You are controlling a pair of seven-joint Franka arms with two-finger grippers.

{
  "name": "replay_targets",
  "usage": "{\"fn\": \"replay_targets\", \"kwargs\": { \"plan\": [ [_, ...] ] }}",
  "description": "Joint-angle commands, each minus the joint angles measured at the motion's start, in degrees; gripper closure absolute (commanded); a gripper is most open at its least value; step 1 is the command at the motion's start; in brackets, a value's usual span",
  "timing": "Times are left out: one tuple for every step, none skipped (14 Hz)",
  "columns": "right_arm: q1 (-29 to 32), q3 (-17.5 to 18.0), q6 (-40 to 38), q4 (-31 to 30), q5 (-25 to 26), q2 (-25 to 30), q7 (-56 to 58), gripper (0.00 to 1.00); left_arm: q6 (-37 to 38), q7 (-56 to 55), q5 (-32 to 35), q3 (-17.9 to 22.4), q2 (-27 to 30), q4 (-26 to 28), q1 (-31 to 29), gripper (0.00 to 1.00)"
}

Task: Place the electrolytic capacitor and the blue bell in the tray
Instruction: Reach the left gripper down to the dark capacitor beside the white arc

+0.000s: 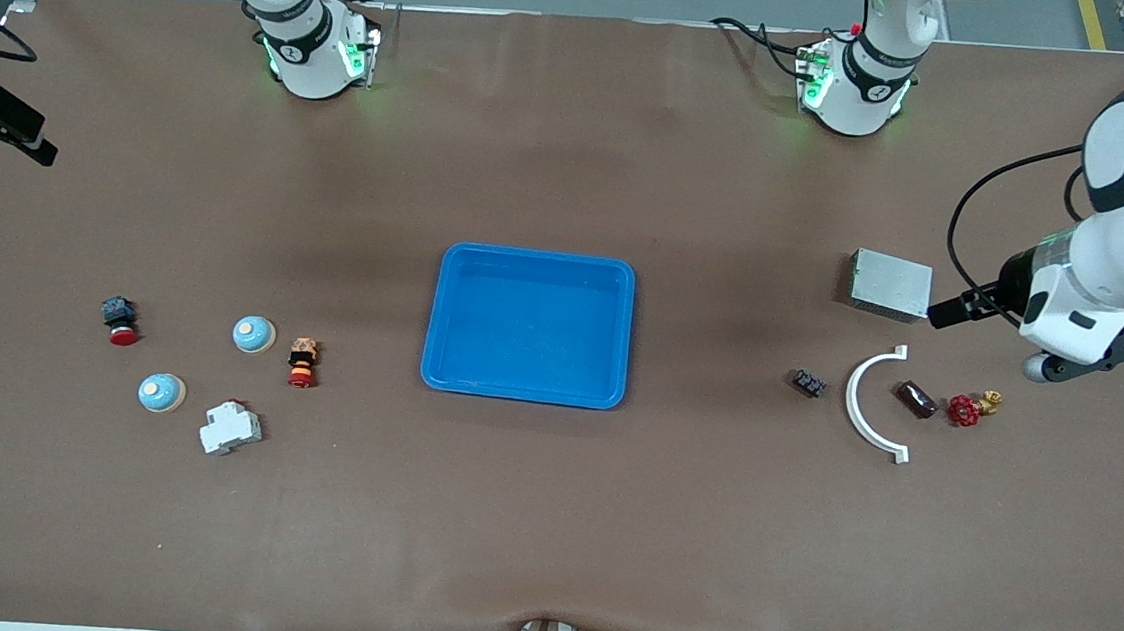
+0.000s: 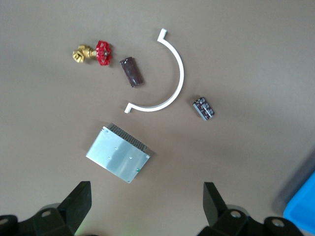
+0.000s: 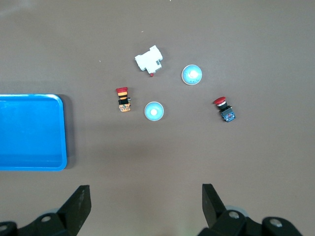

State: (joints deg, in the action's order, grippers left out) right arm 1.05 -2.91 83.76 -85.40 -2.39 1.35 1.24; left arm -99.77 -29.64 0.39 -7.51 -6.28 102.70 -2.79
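Capacitor (image 1: 915,400), dark maroon cylinder, lies flat between white curved bracket (image 1: 871,400) and red valve wheel (image 1: 964,410), toward the left arm's end; blue tray (image 1: 529,324) mid-table, empty. Two blue bells (image 1: 254,334) (image 1: 161,392) toward the right arm's end. Left gripper (image 2: 147,204) spread wide, holding nothing, high over grey metal box (image 1: 889,284); right gripper (image 3: 146,202) released, apparently hanging high. Step: descend on capacitor, fingers across its short axis, avoiding bracket and valve.

Setting: robotics lab | Evidence: two arm bases (image 1: 307,50) bolted to a brown-covered surface (image 1: 546,515), aluminium framing, cables, industrial parts laid out.
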Motion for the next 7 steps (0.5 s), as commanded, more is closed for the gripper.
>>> {"fn": "replay_targets", "kwargs": {
  "plan": [
    [0.54,0.28,-0.08,-0.65,-0.33,0.85,0.52,0.0,-4.63,-9.78,-0.92,-0.48,-0.12,4.61,-0.2,0.0],
    [0.54,0.28,-0.08,-0.65,-0.33,0.85,0.52,0.0,-5.42,-14.26,-0.92,-1.44,-1.7,4.62,-0.2,0.0],
    [0.54,0.28,0.09,-0.65,-0.33,0.76,0.52,0.0,-6.3,-18.92,-0.92,-2.15,-3.2,4.7,-0.2,0.0],
    [0.54,0.28,0.18,-0.74,-0.33,0.76,0.52,0.0,-7.79,-24.27,-0.92,-2.94,-4.78,4.79,0.06,0.0],
    [0.54,0.28,0.18,-0.74,-0.33,0.67,0.52,0.0,-9.46,-29.37,-0.83,-3.21,-6.27,4.7,0.68,0.0],
    [0.54,0.28,0.18,-0.74,-0.33,0.76,0.52,0.0,-10.87,-33.43,-0.49,-3.3,-7.51,4.7,1.47,0.02],
    [0.54,0.28,0.09,-0.74,-0.33,0.76,0.52,0.0,-12.1,-35.47,-0.31,-3.21,-8.74,4.79,2.26,0.02]
  ]
}}
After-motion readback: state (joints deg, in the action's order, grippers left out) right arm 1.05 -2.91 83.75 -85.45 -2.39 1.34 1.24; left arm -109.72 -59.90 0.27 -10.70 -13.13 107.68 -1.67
